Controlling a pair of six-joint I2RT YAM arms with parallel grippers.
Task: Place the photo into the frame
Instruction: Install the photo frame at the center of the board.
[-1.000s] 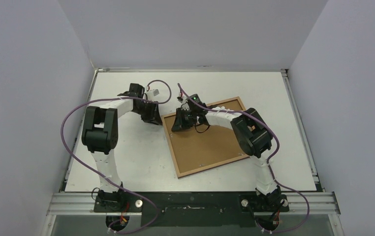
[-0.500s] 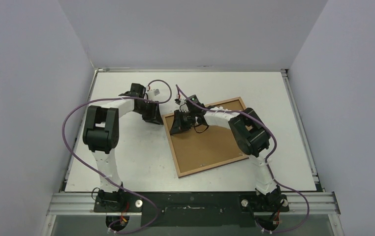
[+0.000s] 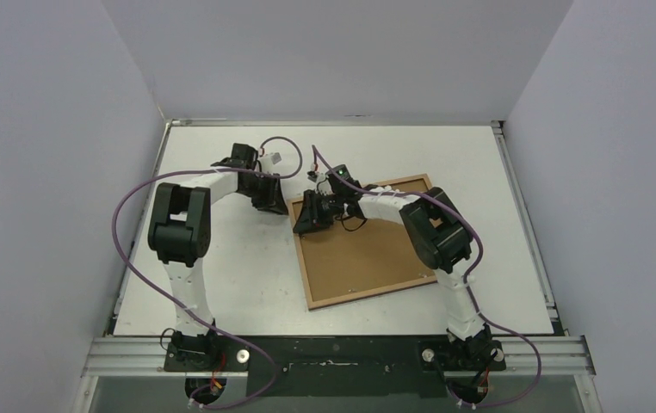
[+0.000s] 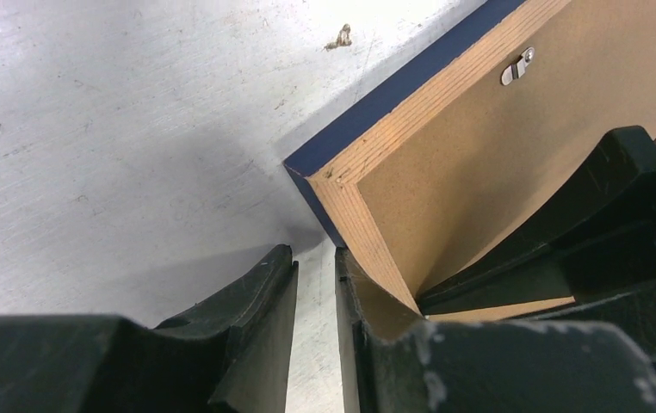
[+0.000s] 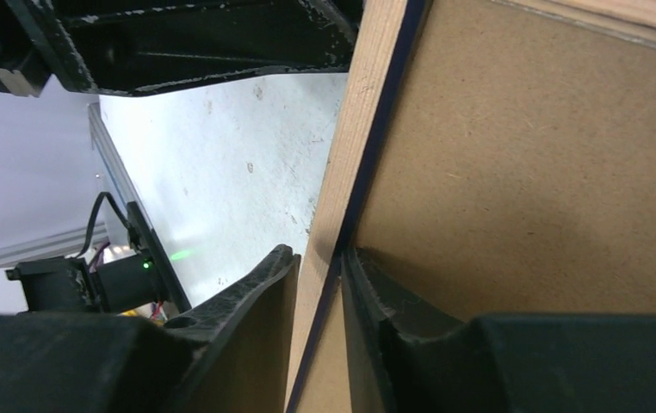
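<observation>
The frame [image 3: 368, 249] lies back-up on the table, its brown backing inside a light wood rail with a navy edge [image 4: 368, 112]. The photo is not in view. My left gripper [image 3: 280, 206] hangs just off the frame's far-left corner. In the left wrist view its fingers [image 4: 314, 254] stand narrowly open over bare table, the right one beside the frame's side. My right gripper [image 3: 306, 225] is at the frame's left edge. Its jaws [image 5: 318, 254] stand a little apart astride the wood rail [image 5: 350, 129], one finger on the backing side.
A small metal turn clip [image 4: 518, 67] sits on the backing near the far rail. The white table [image 3: 221, 275] is walled on three sides, with a metal rail along its near edge. Purple cables loop over both arms.
My right gripper has stayed by the frame's left edge and its jaws have parted. The left gripper has crept right toward the corner, narrowing slightly. The frame has turned a little.
</observation>
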